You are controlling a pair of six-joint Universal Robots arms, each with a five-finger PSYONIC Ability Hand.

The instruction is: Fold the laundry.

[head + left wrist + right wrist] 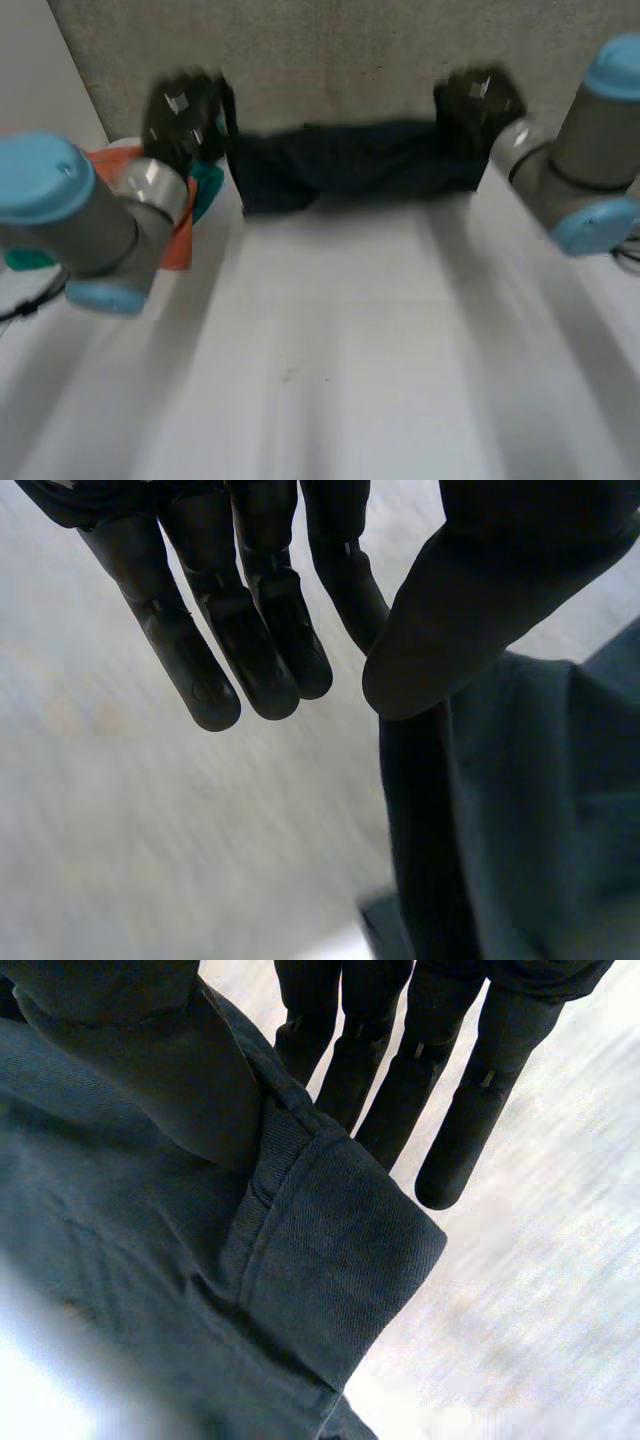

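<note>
Left hand [250, 630], right hand [440, 1060]: dark cloth [350, 165] between thumb and fingers [475, 1120] (both)

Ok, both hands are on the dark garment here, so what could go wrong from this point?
1. The left hand seems to pinch only a narrow edge of the dark garment under its thumb, the other fingers straight and off it; that edge could slip out.
2. The right hand grips at a turned-over cuff, which may be laid down doubled.
3. The orange and teal pile lies against the left arm and could get dragged.
</note>
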